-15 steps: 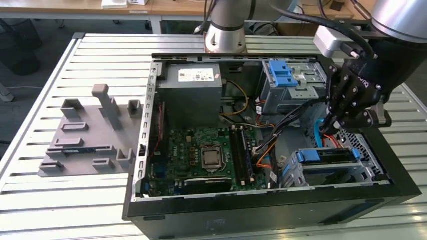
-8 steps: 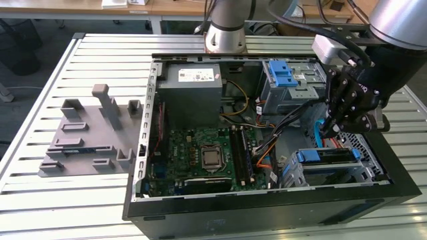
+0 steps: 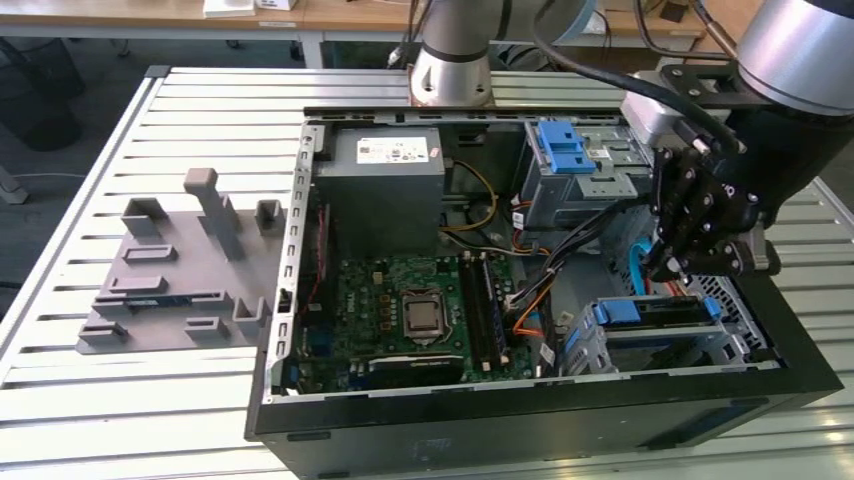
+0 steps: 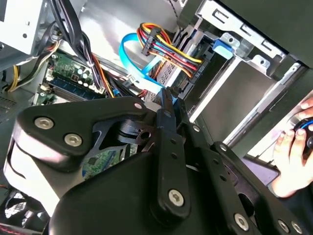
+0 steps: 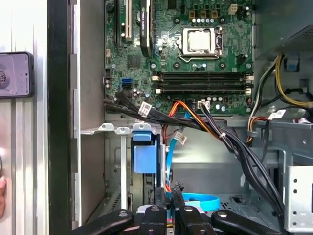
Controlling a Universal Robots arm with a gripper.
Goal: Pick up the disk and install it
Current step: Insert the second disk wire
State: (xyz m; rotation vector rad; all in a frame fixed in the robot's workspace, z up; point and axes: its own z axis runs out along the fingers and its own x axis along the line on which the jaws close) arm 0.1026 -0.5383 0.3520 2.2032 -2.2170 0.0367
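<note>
The disk (image 3: 647,312) sits in the lower drive cage (image 3: 727,345) at the exterior view's right, inside the open computer case. Only its blue carrier end faces up. In the first wrist view that blue end (image 5: 145,157) stands in the cage slot, with the dark edge of the drive beside it. My gripper (image 3: 663,272) hangs just above the cage, a little off the disk and apart from it. In both wrist views its black fingers (image 5: 169,189) are closed on the light-blue flat cable.
The motherboard (image 3: 414,310) lies in the case's middle, and a grey power supply (image 3: 380,165) stands behind it. An upper cage carries a blue latch (image 3: 567,150). Cable bundles (image 5: 230,142) cross near the gripper, which holds a light-blue flat cable (image 5: 198,201). A grey fixture (image 3: 180,265) sits at the exterior view's left. A person's hand (image 4: 288,156) is nearby.
</note>
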